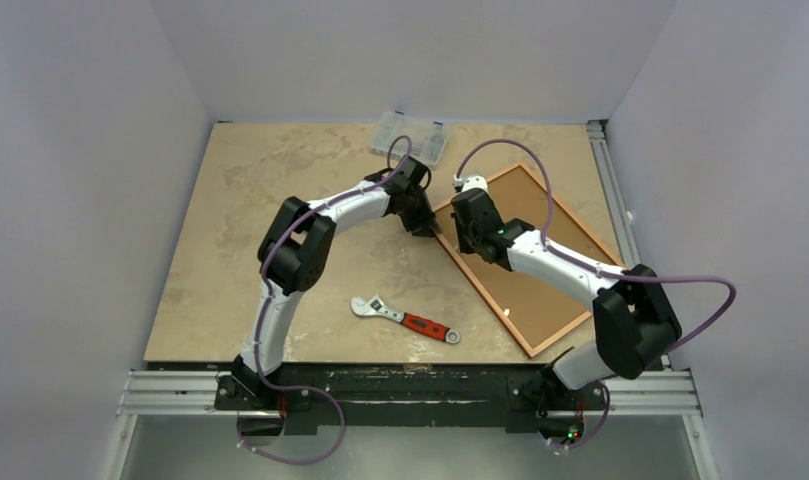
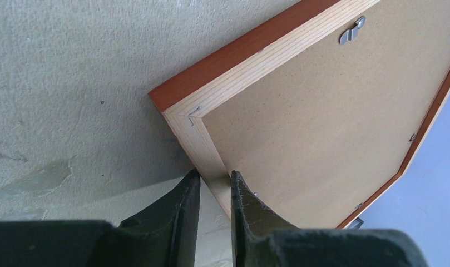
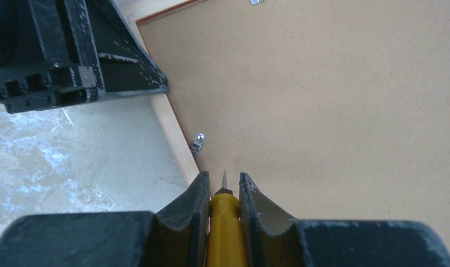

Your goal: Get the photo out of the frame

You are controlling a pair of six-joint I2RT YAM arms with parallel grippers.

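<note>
The frame (image 1: 485,290) lies face down at the table's right, its brown backing board (image 1: 528,200) up. The photo is hidden under the board. My left gripper (image 1: 427,225) is shut on the frame's pale moulding (image 2: 211,161) just below a corner, one finger on each side (image 2: 215,177). My right gripper (image 1: 466,243) is shut on a yellow screwdriver (image 3: 227,233). Its metal tip points over the board (image 3: 322,111) just inside the moulding, near a small metal clip (image 3: 198,142). Another turn clip (image 2: 351,31) sits on the far side.
A red-handled adjustable wrench (image 1: 405,320) lies near the table's front middle. A clear plastic compartment box (image 1: 410,137) sits at the back edge. A metal rail (image 1: 610,190) runs along the right edge. The left gripper's body (image 3: 72,55) fills the right wrist view's upper left.
</note>
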